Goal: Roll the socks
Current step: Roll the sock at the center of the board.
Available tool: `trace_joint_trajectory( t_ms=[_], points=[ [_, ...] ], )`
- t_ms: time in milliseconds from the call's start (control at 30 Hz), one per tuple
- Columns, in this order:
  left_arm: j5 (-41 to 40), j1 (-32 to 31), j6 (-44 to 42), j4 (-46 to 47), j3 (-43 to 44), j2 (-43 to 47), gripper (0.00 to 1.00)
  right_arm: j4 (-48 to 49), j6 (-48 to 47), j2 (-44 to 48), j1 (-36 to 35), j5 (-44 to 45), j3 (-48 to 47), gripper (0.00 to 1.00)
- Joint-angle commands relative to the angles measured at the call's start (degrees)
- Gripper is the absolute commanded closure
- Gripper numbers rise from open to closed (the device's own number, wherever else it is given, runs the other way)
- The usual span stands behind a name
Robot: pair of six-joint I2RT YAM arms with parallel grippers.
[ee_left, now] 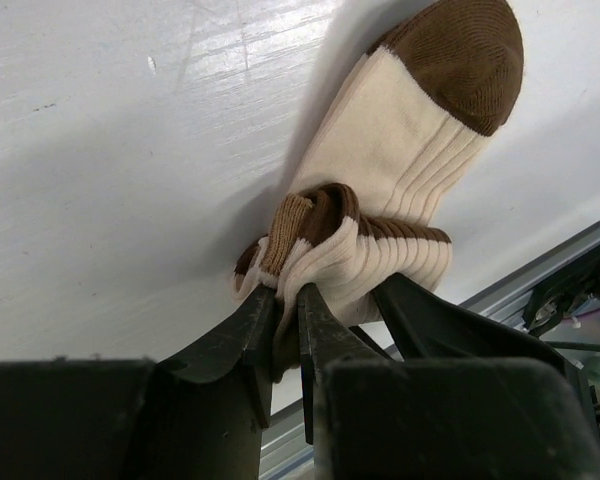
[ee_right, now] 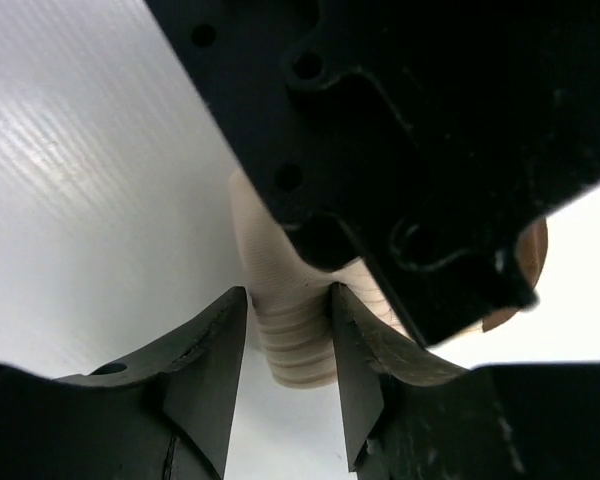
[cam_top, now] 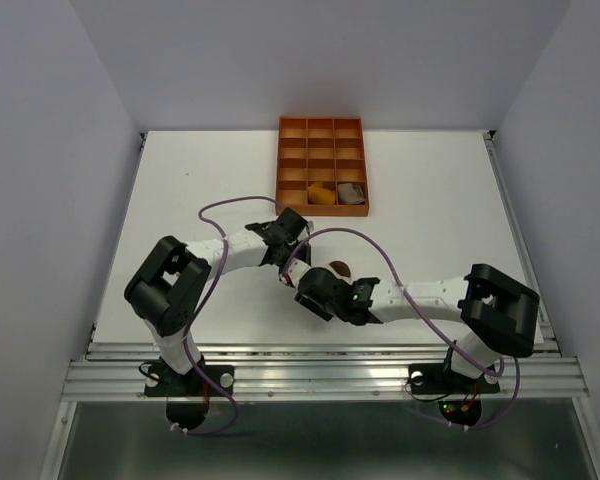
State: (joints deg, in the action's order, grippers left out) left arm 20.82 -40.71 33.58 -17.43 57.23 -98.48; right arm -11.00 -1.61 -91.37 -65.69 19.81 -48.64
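A brown, cream and white sock lies on the white table, its brown toe pointing away and its cuff end wound into a roll. My left gripper is shut on the end of that roll. My right gripper straddles the cream roll from the other side, with its jaws still closing. In the top view the left gripper and right gripper meet mid-table and hide most of the sock. A mustard sock and a taupe sock sit in the tray.
The orange tray with square compartments stands at the back centre of the table. The left wrist's black body fills the upper right of the right wrist view. Purple cables loop over both arms. A metal rail runs along the near edge.
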Motion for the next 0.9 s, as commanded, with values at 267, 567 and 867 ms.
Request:
trace_joint_trajectory(
  t_ms=[267,567,867],
  points=[
    [6.43,0.98,-5.72,-6.12,0.77,-1.19,1.00,-1.92,-0.59,-7.24,-0.75,6.12,1.88,0.70],
    [7.49,3.52,-4.76,-3.75,0.95,3.46,0.66,-1.74,1.51,-4.26,-0.75,-1.77,1.36,0.99],
    [0.46,5.90,-2.30,-2.79,2.09,8.56,0.43,-1.48,6.79,-1.00,1.70,-9.69,1.09,0.99]
  ],
)
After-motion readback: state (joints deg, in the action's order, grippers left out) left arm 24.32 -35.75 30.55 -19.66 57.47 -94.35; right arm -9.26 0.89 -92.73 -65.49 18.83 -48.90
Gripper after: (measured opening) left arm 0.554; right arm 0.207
